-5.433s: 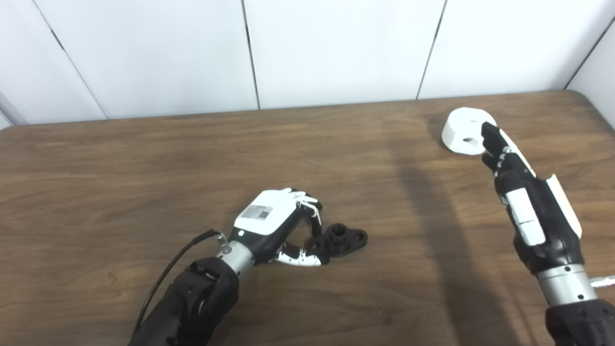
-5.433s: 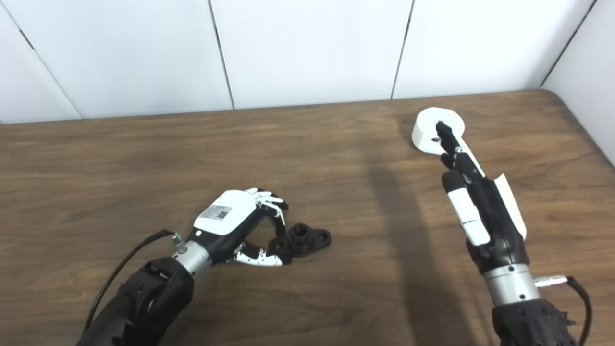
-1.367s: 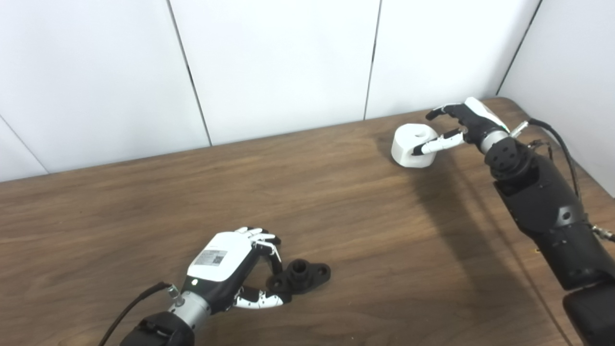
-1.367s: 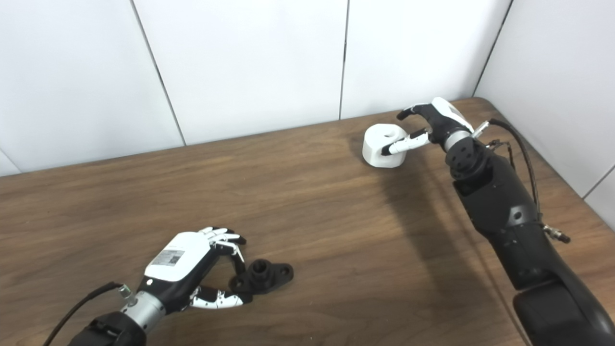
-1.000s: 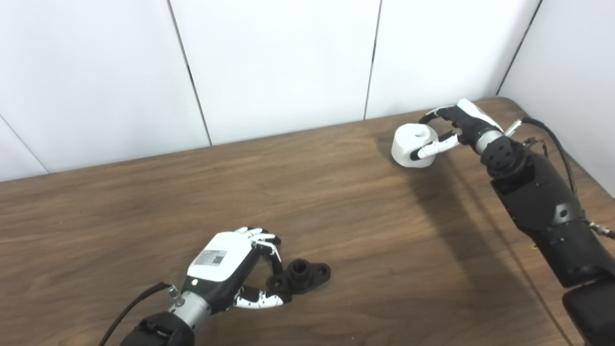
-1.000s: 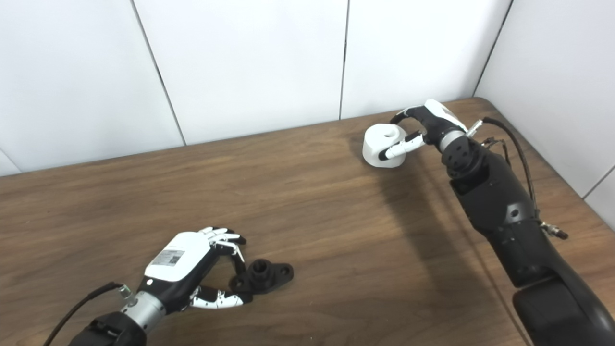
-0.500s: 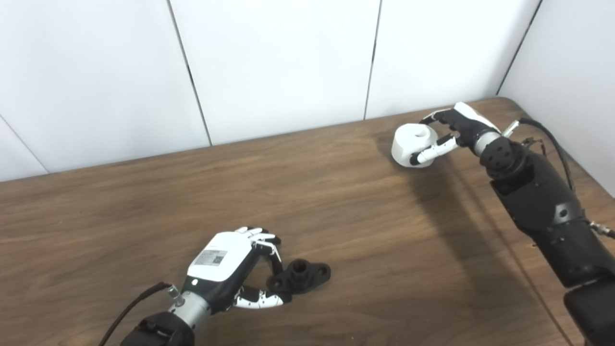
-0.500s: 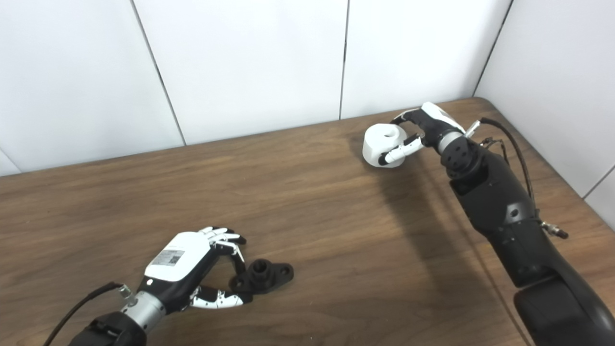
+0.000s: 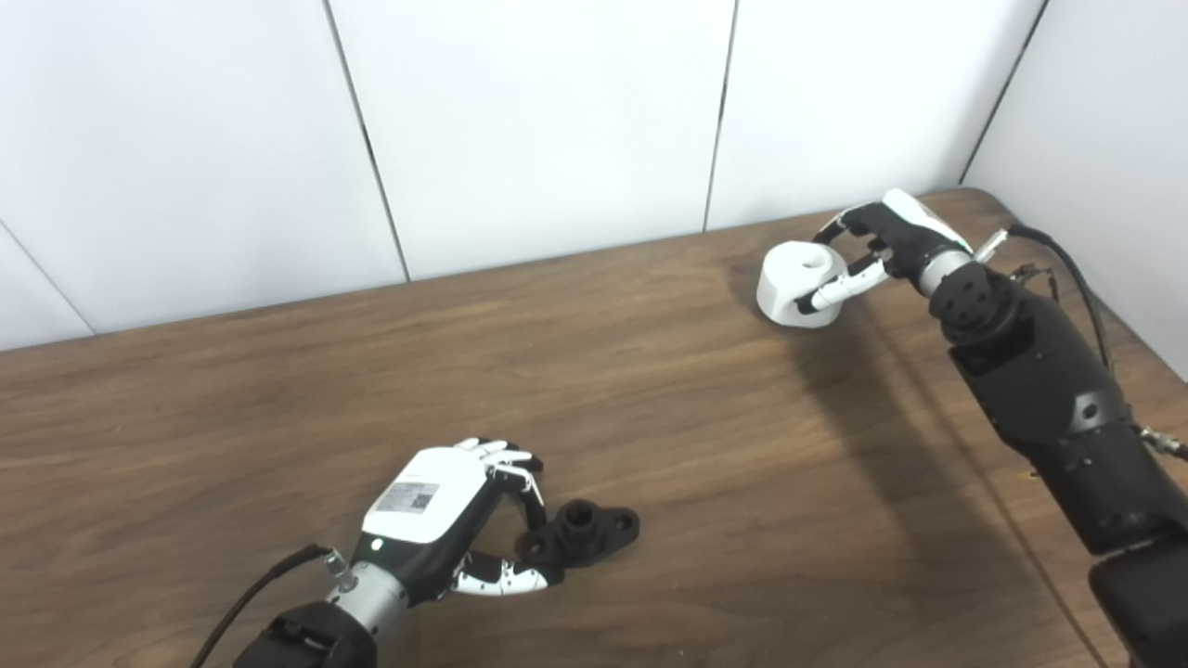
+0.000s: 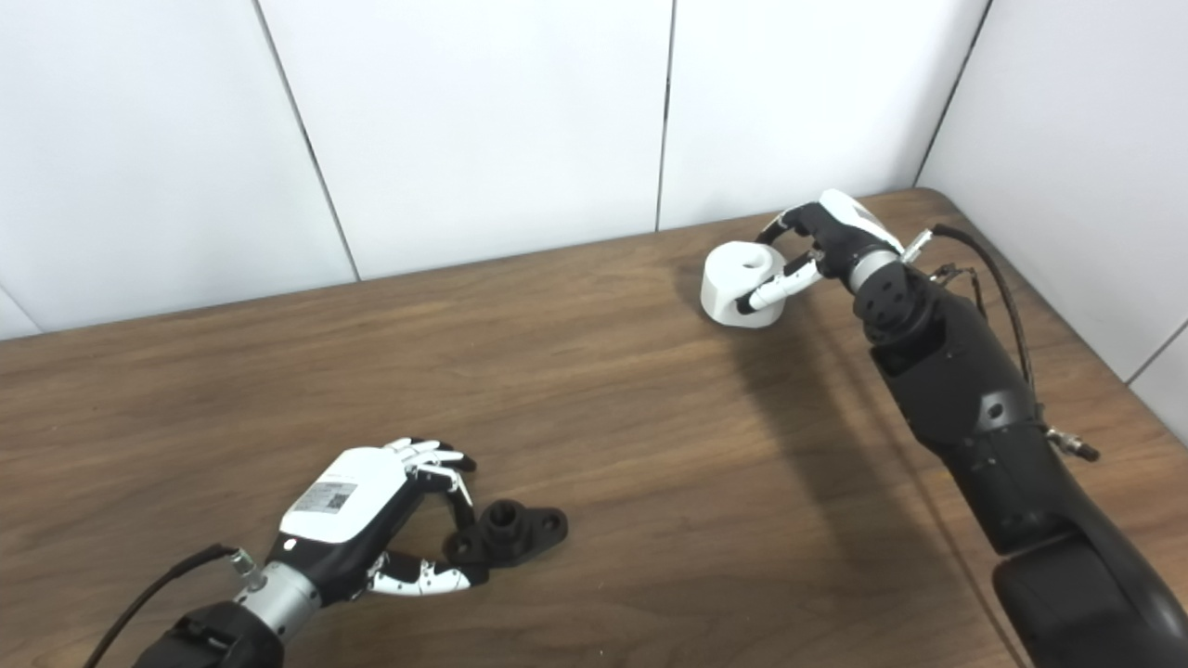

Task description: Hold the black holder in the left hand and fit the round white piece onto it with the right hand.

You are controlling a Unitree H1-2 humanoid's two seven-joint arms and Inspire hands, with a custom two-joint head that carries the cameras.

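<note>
Closing around the round white piece (image 9: 799,284), the right hand (image 9: 877,249) has its thumb laid along the near side wall and its fingers curled over the far rim, so it seems to be pinching the piece, which looks to be resting on the worktop (image 9: 705,436) at the far right corner. To lift cleanly, I would want the grip squeezed firm across the body before raising, keeping the centre hole clear of the fingers. Well apart, toward the near left, the left hand (image 10: 357,515) pinches one end of the black holder (image 10: 510,534) between thumb and fingertips; the holder lies flat, its stub pointing up, not yet lifted.
</note>
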